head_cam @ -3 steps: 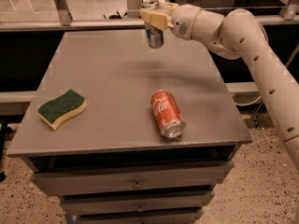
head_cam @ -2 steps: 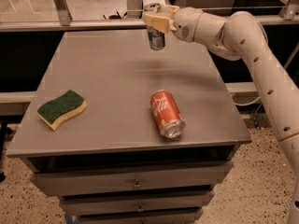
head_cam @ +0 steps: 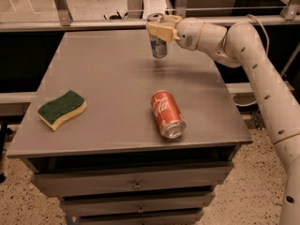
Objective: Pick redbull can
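While hand (head_cam: pixel 155 30) holds redbull can (head_cam: pixel 159 48) aloft | near table (head_cam: pixel 108 78) far edge

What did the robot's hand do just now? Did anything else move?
The hand, shut on the silver can, carried it slightly down in the picture: lower or nearer the front, unclear which. The red can, the sponge and the table stayed put.

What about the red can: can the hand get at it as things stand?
Probably not yet. The hand is shut on the redbull can near the far edge of the table, so it is full. The way to the red can looks free.
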`<state>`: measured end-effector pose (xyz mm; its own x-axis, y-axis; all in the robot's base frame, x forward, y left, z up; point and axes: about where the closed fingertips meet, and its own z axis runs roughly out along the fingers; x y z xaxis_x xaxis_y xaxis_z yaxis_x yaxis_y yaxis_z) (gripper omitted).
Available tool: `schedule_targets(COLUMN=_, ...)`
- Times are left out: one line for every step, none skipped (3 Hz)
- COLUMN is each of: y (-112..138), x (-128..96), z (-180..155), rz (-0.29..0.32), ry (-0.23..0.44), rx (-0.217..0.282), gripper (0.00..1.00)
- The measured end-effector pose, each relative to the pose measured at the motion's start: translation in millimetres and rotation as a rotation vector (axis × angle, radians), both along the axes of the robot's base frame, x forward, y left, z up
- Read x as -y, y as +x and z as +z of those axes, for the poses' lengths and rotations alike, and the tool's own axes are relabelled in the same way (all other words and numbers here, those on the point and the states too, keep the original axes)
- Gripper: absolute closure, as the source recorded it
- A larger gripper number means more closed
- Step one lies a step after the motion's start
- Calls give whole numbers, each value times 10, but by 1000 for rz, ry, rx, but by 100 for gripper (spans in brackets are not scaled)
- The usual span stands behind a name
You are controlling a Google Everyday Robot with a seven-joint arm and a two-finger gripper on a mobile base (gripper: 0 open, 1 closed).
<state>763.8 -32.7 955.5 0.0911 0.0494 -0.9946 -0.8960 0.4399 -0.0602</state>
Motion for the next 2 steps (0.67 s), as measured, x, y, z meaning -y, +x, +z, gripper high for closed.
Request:
schedule_targets(y=-7, x=-27, z=-135, rz=33, ry=33, rx=-11, gripper=83)
schedule_targets(y=-15, x=-38, z=-208, rz=53, ry=42, rx=-16, gripper=61)
